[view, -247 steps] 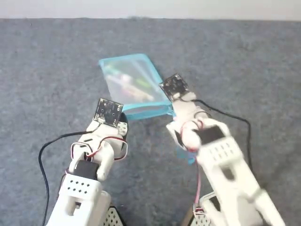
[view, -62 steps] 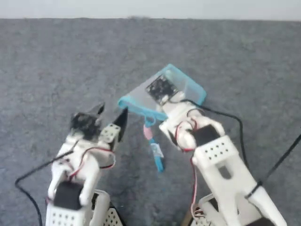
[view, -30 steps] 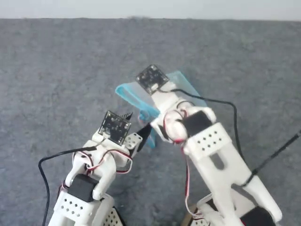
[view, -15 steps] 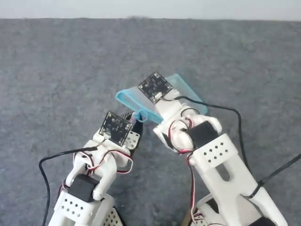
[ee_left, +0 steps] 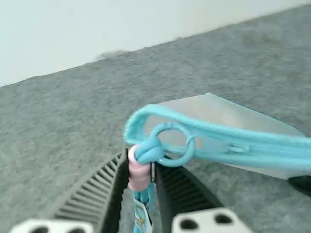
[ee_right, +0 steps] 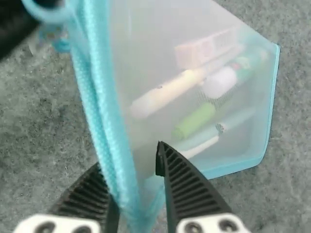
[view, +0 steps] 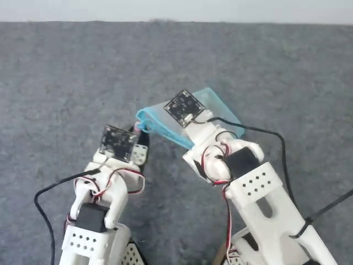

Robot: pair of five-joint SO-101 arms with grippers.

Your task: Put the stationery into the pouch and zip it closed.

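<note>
A translucent light-blue pouch (view: pixel 216 106) stands tilted on edge near the middle of the grey mat. Through its side I see the stationery (ee_right: pixel 194 104): pens, a green marker and an eraser. My right gripper (ee_right: pixel 133 161) is shut on the pouch's zipper edge (ee_right: pixel 104 121) and holds it up. At the pouch's left end, my left gripper (ee_left: pixel 139 162) is shut on the pink zipper pull (ee_left: pixel 139 175), just below a blue ring (ee_left: pixel 171 145). In the high view the left gripper (view: pixel 140 128) touches that same corner.
Grey carpet-like mat (view: pixel 66 72) covers the table, with a pale wall along the far edge. Black cables (view: pixel 47 193) trail from both arms near the front. Open mat lies on the left and far sides.
The left gripper, open and apart earlier, closed on the zipper pull and has drawn it left to the pouch's end. The right arm lifted the pouch off the mat and keeps holding it.
</note>
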